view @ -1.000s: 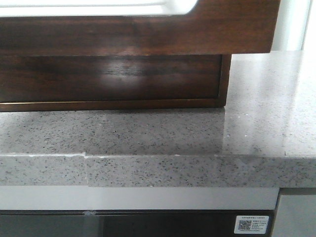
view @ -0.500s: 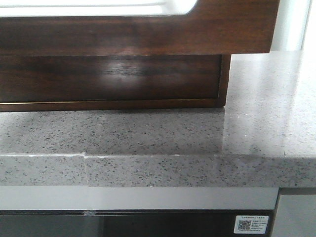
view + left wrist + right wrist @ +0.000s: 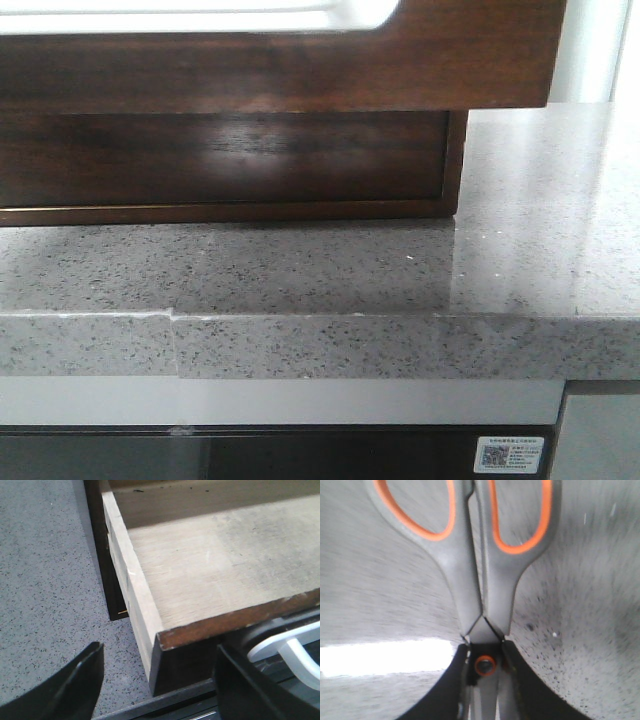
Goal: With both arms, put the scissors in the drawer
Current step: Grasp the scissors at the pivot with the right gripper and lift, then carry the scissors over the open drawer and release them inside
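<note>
- The right hand (image 3: 482,680) is clenched on the scissors (image 3: 480,580), gripping them at the pivot screw, so the grey handles with orange-lined loops stick out ahead of the fingers and the blades run back out of sight.
- The scissors' long axis lies in line with the right hand's own reach. The speckled grey desk (image 3: 580,630) behind them is blurred, and the drawer does not show in the right wrist view, so I cannot tell which way it lies from the scissors.
- The drawer (image 3: 210,575) is pulled out, its pale wooden floor bare, with nothing in it that I can see.
- The left hand (image 3: 160,680) hangs at the drawer's front corner, its fingers spread wide and released, one on each side of the dark brown front edge.
- The left hand is plainly the nearer to the drawer; by my reading the right must carry the scissors over the open box and lay them flat.
- The front view shows neither hand.
- A small white sticker (image 3: 510,455) with a QR code sits low on the cabinet; its print is too small to read. No brand shows on the scissors.
</note>
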Motion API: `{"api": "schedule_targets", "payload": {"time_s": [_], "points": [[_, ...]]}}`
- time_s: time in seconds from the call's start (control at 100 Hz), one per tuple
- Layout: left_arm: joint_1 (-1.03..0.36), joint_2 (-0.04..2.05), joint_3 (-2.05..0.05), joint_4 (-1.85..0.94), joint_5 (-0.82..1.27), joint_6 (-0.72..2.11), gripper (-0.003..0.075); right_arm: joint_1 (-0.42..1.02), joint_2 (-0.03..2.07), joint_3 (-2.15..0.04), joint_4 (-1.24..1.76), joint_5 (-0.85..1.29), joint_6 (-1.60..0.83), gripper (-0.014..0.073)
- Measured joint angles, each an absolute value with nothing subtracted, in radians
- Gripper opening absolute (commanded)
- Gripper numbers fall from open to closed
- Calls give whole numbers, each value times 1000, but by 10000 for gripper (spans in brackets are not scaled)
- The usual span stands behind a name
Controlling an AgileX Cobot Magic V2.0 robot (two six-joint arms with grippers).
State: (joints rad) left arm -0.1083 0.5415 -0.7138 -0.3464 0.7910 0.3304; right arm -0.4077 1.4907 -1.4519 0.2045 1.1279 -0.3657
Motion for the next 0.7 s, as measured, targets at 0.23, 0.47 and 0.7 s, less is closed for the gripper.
{"api": "schedule_targets", "payload": {"time_s": [0.23,0.47,0.7], "points": [[-108,541,-714,-346,791,330,440,-280,1312,-1594,285,1142,-472,-33],[-108,541,-714,-346,791,330,440,26,1267,-1725,392,1154,-620,-33],[-108,541,-714,-346,789,330,440,345,1301,-1734,405,1127,-790,-33]]}}
